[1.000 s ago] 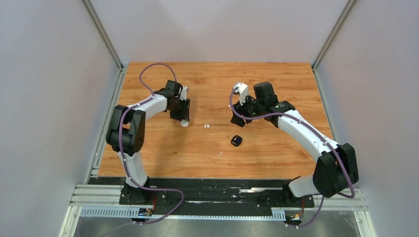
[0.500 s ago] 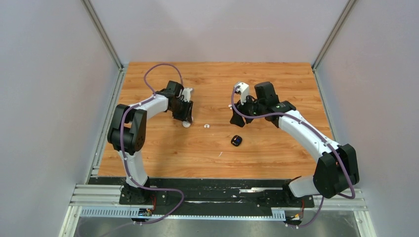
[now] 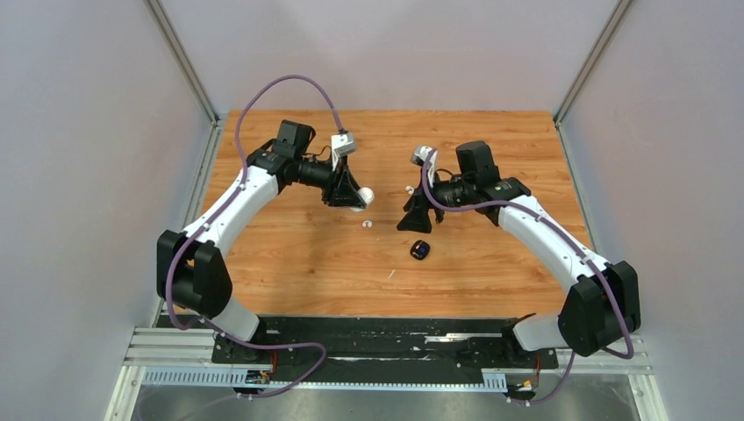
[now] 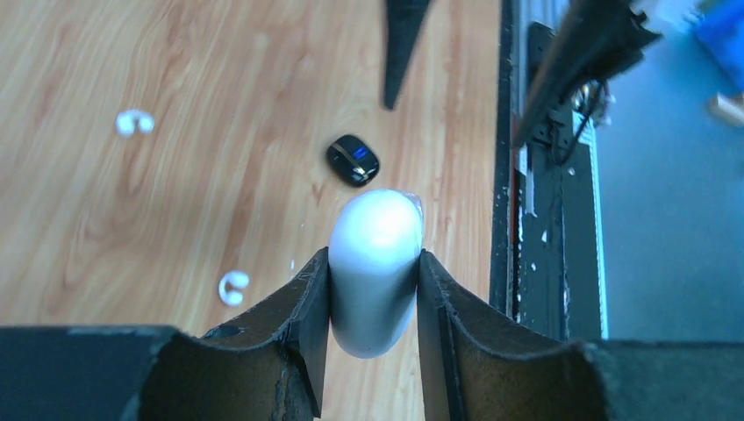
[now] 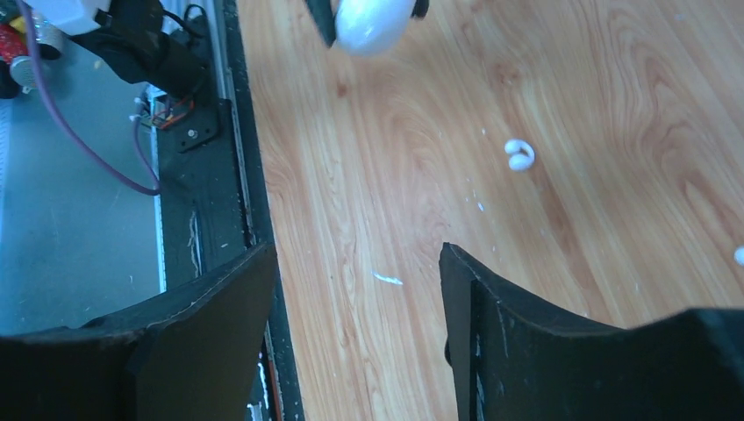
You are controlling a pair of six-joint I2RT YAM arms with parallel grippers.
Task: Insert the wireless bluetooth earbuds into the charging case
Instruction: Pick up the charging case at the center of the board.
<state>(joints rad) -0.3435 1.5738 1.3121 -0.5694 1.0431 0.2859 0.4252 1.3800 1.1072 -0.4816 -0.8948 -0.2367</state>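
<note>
The left claw (image 4: 374, 263) is partly shut. It squeezes one white case (image 4: 375, 237) between its two fingers and holds it up above the table (image 3: 491, 140). The right claw (image 5: 360, 263) is wide open and holds nothing.

The back end of the white case is hidden between the fingers. I cannot tell if its lid is open.

One black case (image 4: 353, 160) lies on the wood just past the left claw's tip. Two white earbuds (image 4: 134, 123) lie apart from each other, off to the left in that claw's own view. In the right claw's view, one of them is cut off at the edge.
</note>
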